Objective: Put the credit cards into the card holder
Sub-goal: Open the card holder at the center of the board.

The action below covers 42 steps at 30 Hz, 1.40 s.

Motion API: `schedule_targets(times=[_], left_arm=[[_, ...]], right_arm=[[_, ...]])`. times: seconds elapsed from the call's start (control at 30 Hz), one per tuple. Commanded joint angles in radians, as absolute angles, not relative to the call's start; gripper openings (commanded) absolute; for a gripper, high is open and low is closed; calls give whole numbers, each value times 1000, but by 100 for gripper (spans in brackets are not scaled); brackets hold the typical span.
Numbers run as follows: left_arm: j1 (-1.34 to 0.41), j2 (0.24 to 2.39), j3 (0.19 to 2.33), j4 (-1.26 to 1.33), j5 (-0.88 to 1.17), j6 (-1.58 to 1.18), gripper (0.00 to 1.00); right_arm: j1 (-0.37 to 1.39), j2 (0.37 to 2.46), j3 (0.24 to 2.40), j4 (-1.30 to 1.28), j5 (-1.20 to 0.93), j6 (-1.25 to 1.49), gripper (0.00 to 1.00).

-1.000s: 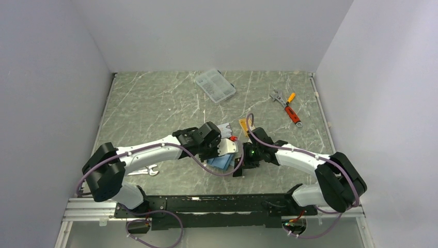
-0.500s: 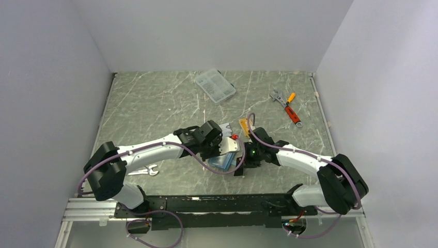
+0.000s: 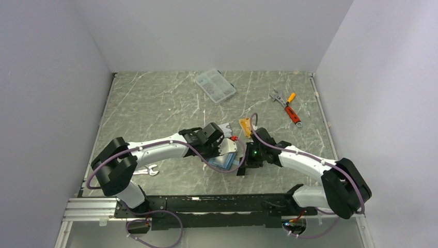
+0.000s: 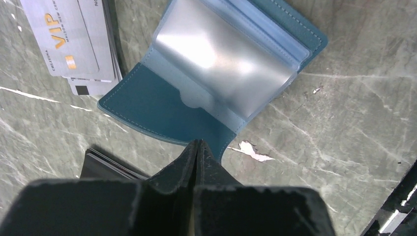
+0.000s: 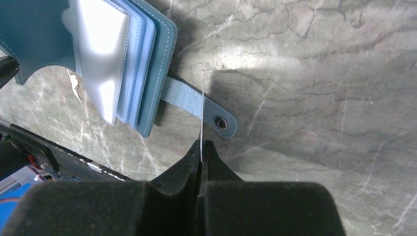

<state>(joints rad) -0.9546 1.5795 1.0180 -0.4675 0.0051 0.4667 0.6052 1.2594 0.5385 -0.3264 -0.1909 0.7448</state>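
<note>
From above, we see both arms meeting over the table (image 3: 155,103) at the open card holder (image 3: 225,162). At the left wrist, the left gripper (image 4: 196,146) has its jaws pressed together on the near edge of the holder's teal cover, and silver credit cards (image 4: 74,39) lie just beside the holder. At the right wrist, the right gripper (image 5: 200,147) pinches one credit card (image 5: 201,118) edge-on above the snap tab (image 5: 189,98).

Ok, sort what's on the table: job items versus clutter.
Job:
card holder
silver cards
orange card
edge-on card in right gripper

Clutter:
clear compartment box
adjustable wrench
orange-handled tools
spanner
black case
</note>
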Motion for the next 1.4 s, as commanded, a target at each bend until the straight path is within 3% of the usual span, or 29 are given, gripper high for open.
schedule_targets(times=[0.0, 0.33, 0.77, 0.93, 1.13, 1.37], left_arm=[[-952, 1570, 989, -459, 28, 468, 2], [-948, 1538, 976, -448, 20, 467, 0], [-924, 1517, 965, -440, 3, 457, 2], [-900, 1498, 951, -421, 3, 441, 15], [-868, 1532, 985, -451, 49, 409, 18], [-782, 1574, 1052, -511, 217, 339, 46]], right_arm=[[600, 1226, 525, -410, -123, 732, 0], [602, 1105, 644, -406, -168, 745, 0], [658, 1292, 701, -280, -239, 750, 0], [666, 1337, 664, -235, -248, 759, 0], [664, 1353, 633, -220, -242, 768, 0], [666, 1364, 597, -200, -239, 777, 0]])
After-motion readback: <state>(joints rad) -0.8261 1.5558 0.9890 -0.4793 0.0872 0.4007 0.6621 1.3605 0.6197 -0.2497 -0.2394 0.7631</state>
